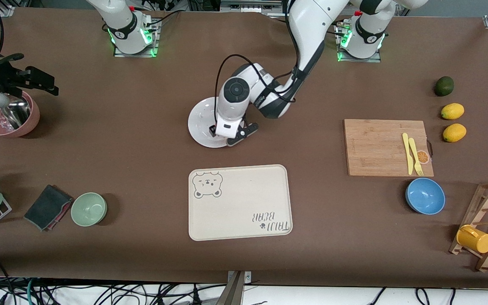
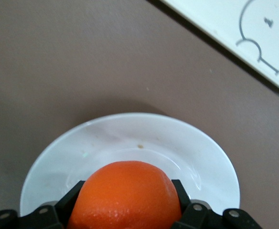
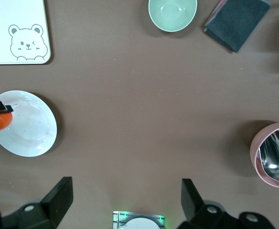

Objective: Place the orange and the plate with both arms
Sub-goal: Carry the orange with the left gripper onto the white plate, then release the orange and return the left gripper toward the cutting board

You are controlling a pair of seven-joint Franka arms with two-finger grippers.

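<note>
Gripping orange (image 2: 125, 195) over plate (image 2: 130, 138), left tool (image 2: 125, 202), perhaps touching.

The orange (image 2: 125, 195) is red-orange, held between the black fingers (image 2: 70, 198) of the left gripper (image 2: 126, 202) over the glossy white plate (image 1: 199, 120). The tabletop (image 1: 121, 169) is plain brown. Nearer the front camera than the plate, the tray (image 1: 239, 203) is cream with a grey bear face and grey lettering. Toward the right arm's end from the tray, the small bowl (image 1: 89, 209) is pale green and the cloth (image 1: 47, 206) dark grey. Toward the left arm's end, the bowl (image 1: 425, 196) is blue and the two lemons (image 1: 452, 111) yellow.
</note>
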